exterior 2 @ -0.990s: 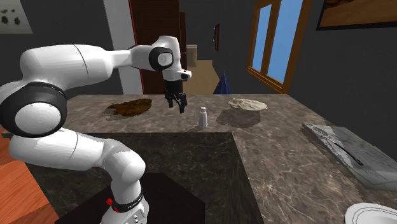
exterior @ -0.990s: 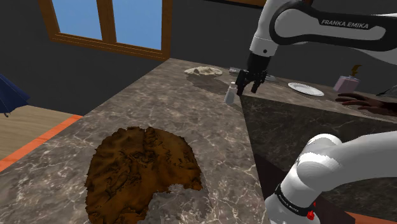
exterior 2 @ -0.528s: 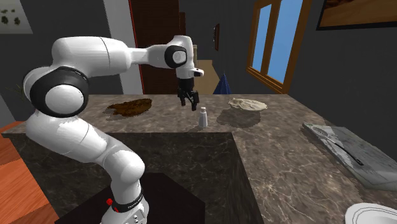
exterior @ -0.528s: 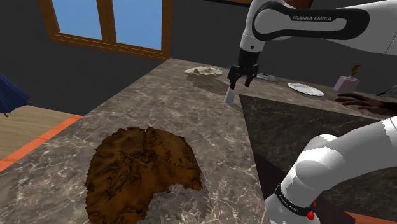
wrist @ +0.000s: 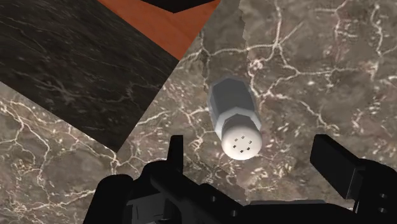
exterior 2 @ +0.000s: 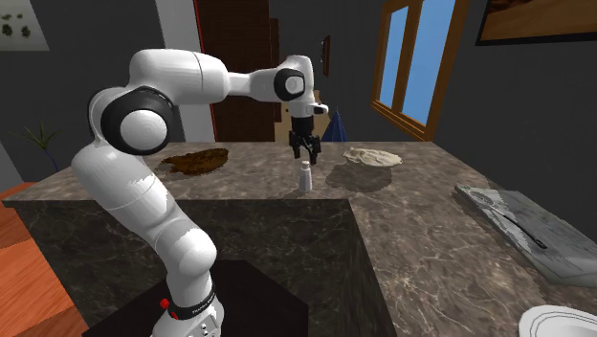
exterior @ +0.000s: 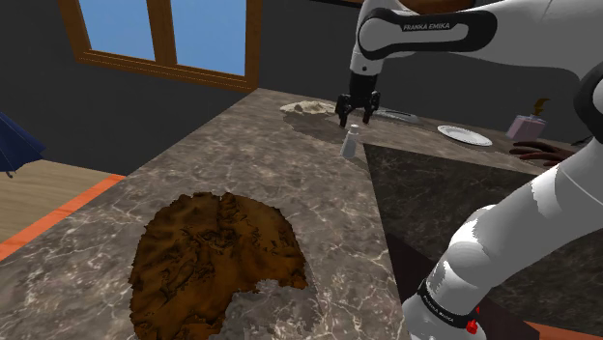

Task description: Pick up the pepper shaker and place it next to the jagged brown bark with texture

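Gripper (exterior 2: 306, 151) hovers just above the upright pepper shaker (exterior 2: 305, 176), jaws spread, no contact. Brown bark (exterior: 213, 256) lies well apart from the shaker.

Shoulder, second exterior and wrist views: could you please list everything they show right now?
pepper shaker: one, white-grey, upright on the counter, under the gripper.
bark: one, brown, jagged, flat on the counter, well apart from the shaker.
pale lump: one, beige, at the counter's window end.
plate: one, white, on the counter.
flat grey item: one, near the plate.
counter: one, brown veined marble.
window: one, brown frame, blue panes.
arm: one, white, dark joints.
gripper: one, black, above the shaker; fingers open, not touching it.
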